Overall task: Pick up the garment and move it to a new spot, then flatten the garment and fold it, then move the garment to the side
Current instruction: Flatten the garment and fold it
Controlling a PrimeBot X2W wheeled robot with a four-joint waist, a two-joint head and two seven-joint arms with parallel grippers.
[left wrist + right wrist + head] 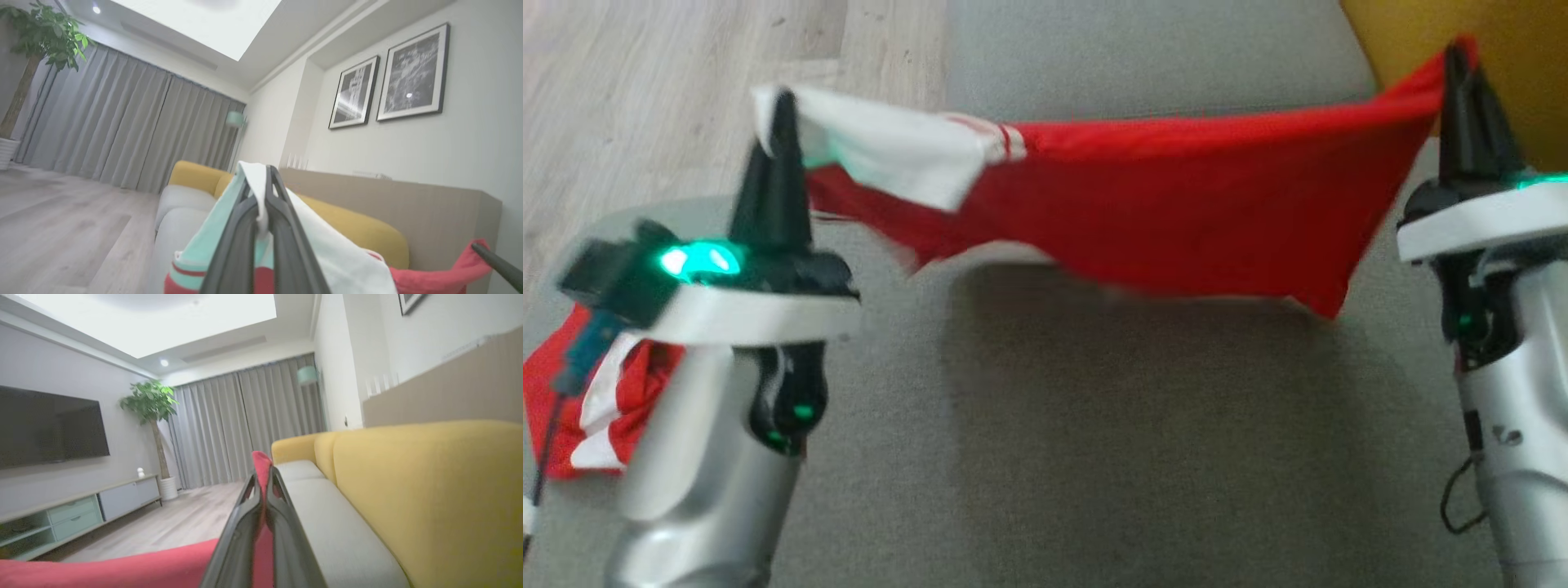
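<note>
Grey sofa (347, 539), yellow back; grey curtains (122, 130); wood floor (61, 228); framed prints (412, 73); wall TV (49, 428).

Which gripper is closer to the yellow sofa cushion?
Right. The right gripper, clamped on a corner of the red garment, sits beside the yellow cushion; the left gripper holds its white end far across, near the wooden floor.
</note>
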